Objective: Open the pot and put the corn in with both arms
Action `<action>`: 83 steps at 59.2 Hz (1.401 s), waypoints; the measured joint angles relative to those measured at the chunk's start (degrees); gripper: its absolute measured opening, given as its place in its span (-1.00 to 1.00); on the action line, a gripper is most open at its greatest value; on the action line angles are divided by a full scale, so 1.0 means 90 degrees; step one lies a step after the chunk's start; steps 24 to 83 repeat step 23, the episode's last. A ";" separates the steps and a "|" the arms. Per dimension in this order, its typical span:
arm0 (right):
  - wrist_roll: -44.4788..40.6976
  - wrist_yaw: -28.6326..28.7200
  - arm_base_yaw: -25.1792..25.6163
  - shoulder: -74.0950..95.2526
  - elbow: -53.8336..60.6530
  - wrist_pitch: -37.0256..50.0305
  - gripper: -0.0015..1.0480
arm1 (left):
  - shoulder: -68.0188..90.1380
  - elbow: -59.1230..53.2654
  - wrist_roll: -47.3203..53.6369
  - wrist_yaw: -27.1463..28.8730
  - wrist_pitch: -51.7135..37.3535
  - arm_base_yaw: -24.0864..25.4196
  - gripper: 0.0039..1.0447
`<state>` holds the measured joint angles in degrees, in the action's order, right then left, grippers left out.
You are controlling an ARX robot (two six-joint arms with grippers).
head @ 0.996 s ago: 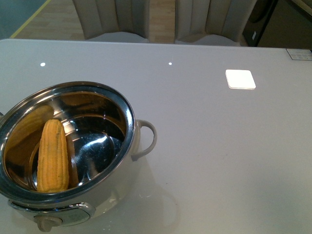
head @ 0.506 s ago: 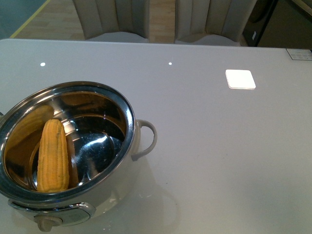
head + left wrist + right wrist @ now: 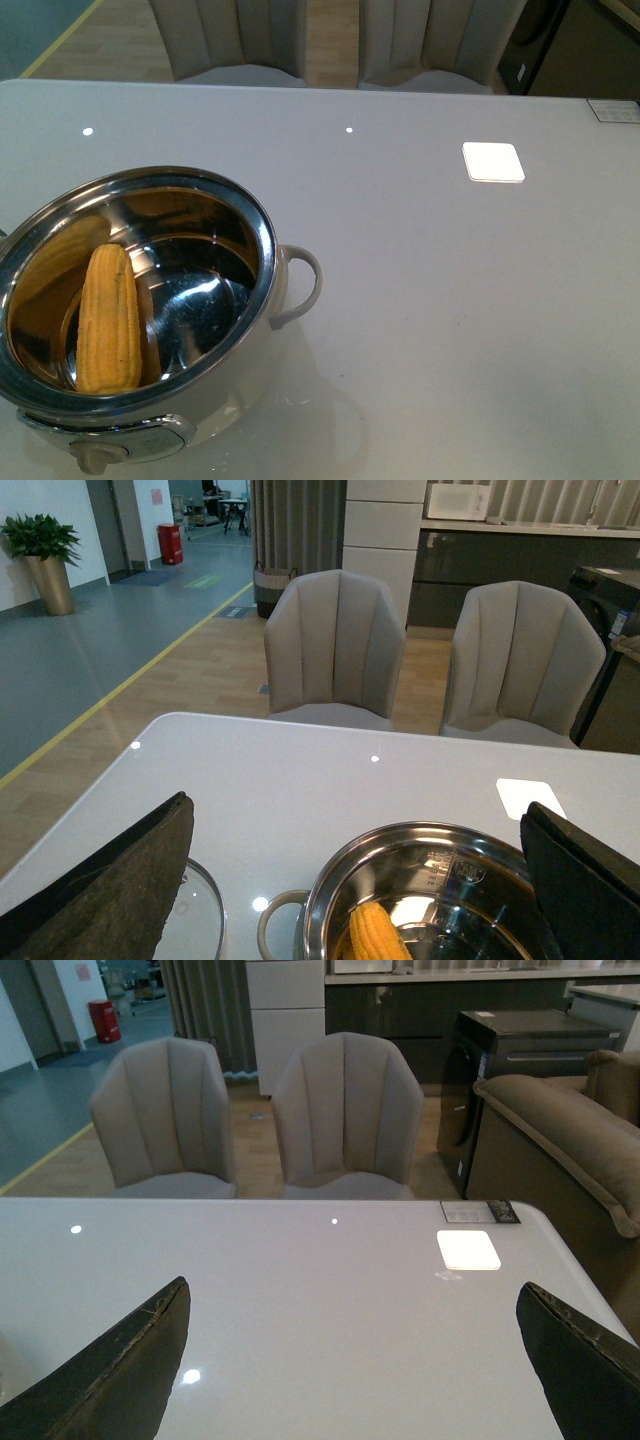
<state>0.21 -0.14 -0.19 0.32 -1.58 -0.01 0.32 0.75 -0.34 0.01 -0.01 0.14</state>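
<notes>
The cream pot (image 3: 255,375) stands open at the table's front left, with a steel rim, a loop handle (image 3: 302,285) and a front knob (image 3: 92,458). The yellow-orange corn (image 3: 108,320) lies inside it against the left wall. In the left wrist view the pot (image 3: 420,850) and corn (image 3: 375,935) sit below my open left gripper (image 3: 355,870), which is empty above the pot. The glass lid (image 3: 195,920) lies on the table beside the pot. My right gripper (image 3: 355,1360) is open and empty over bare table. Neither gripper shows in the front view.
A white square reflection of a ceiling light shows on the grey table (image 3: 450,300) at the back right. Two grey chairs (image 3: 230,40) stand behind the far edge. A sofa (image 3: 570,1120) is off the table's right side.
</notes>
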 joint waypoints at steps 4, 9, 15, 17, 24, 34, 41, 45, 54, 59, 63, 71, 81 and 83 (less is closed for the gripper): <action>0.0000 0.0000 0.0000 0.0000 0.0000 0.0000 0.83 | 0.0000 0.0000 0.0000 0.0000 0.0000 0.0000 0.87; 0.0000 0.0000 0.0000 0.0000 0.0000 0.0000 0.83 | 0.0000 0.0000 0.0000 0.0000 0.0000 0.0000 0.87; 0.0000 0.0000 0.0000 0.0000 0.0000 0.0000 0.83 | 0.0000 0.0000 0.0000 0.0000 0.0000 0.0000 0.87; 0.0000 0.0000 0.0000 0.0000 0.0000 0.0000 0.83 | 0.0000 0.0000 0.0000 0.0000 0.0000 0.0000 0.87; 0.0000 0.0000 0.0000 0.0000 0.0000 0.0000 0.83 | 0.0000 0.0000 0.0000 0.0000 0.0000 0.0000 0.87; 0.0000 0.0000 0.0000 0.0000 0.0000 0.0000 0.83 | 0.0000 0.0000 0.0000 0.0000 0.0000 0.0000 0.87; 0.0000 0.0000 0.0000 0.0000 0.0000 0.0000 0.83 | 0.0000 0.0000 0.0000 0.0000 0.0000 0.0000 0.87; 0.0000 0.0000 0.0000 0.0000 0.0000 0.0000 0.83 | 0.0000 0.0000 0.0000 0.0000 0.0000 0.0000 0.87; 0.0000 0.0000 0.0000 0.0000 0.0000 0.0000 0.83 | 0.0000 0.0000 0.0000 0.0000 0.0000 0.0000 0.87; 0.0000 0.0000 0.0000 0.0000 0.0000 0.0000 0.83 | 0.0000 0.0000 0.0000 0.0000 0.0000 0.0000 0.87; 0.0000 0.0000 0.0000 0.0000 0.0000 0.0000 0.83 | 0.0000 0.0000 0.0000 0.0000 0.0000 0.0000 0.87; 0.0000 0.0000 0.0000 0.0000 0.0000 0.0000 0.83 | 0.0000 0.0000 0.0000 0.0000 0.0000 0.0000 0.87; 0.0000 0.0000 0.0000 0.0000 0.0000 0.0000 0.83 | 0.0000 0.0000 0.0000 0.0000 0.0000 0.0000 0.87; 0.0000 0.0000 0.0000 0.0000 0.0000 0.0000 0.83 | 0.0000 0.0000 0.0000 0.0000 0.0000 0.0000 0.87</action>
